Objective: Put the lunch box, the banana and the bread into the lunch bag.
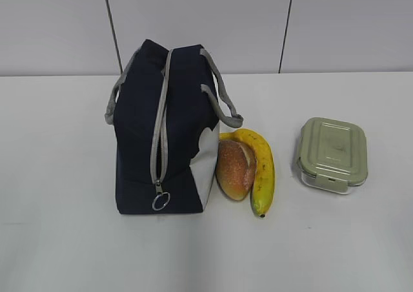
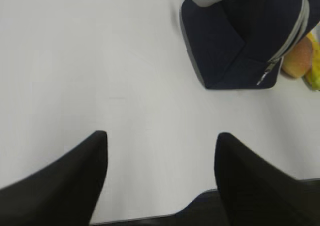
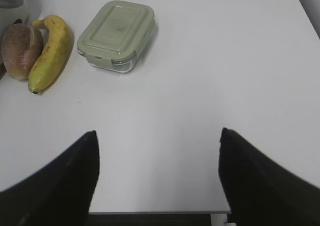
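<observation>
My left hand (image 2: 160, 151) and right hand (image 3: 157, 151) hover spread and empty over the bare white surface (image 3: 200, 86). Ahead, the unzipped lunch bag (image 1: 161, 124) stands; bread (image 1: 235, 168) and banana (image 1: 261, 169) touch beside it, lunch box (image 1: 332, 155) apart. I'd grip the rigid box across its sides, the soft roll gently.

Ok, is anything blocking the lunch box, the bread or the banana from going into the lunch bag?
Yes: the lunch bag is unzipped but its mouth is still narrow, its ring pull at the near end. The bread, banana and lunch box lie outside, to its right.
</observation>
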### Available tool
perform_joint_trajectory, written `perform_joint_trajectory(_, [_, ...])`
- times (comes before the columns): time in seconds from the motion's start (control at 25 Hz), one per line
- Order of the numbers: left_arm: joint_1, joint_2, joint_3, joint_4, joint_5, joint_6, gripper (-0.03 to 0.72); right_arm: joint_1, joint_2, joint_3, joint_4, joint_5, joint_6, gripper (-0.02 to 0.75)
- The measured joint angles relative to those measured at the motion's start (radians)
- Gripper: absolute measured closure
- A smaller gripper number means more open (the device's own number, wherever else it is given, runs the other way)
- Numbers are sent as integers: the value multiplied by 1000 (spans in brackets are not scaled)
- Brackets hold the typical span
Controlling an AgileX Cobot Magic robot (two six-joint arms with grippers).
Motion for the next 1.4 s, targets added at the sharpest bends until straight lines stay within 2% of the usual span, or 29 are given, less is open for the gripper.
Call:
perform_joint_trajectory(0.2, [0,125,-82,-47,-32,0,272,0,0,0,0,0,0,169])
perform_joint_trajectory(0.4, [0,303,-207,-61,-42,0,281,0,0,0,0,0,0,169])
perform_joint_trajectory(0.56, [0,462,-303,-147,-45,37,289,0,0,0,0,0,0,169])
perform_joint_trajectory(0.76, [0,647,-378,-264,-50,89,346,0,0,0,0,0,0,169])
perform_joint_trajectory(1.04, [0,868,-486,-354,-56,119,367,0,0,0,0,0,0,169])
perform_joint_trajectory(1.16, [-1,979,-568,-373,-33,120,367,0,0,0,0,0,0,169])
perform_joint_trajectory(1.4, [-68,1211,-768,-371,43,120,367,0,0,0,0,0,0,169])
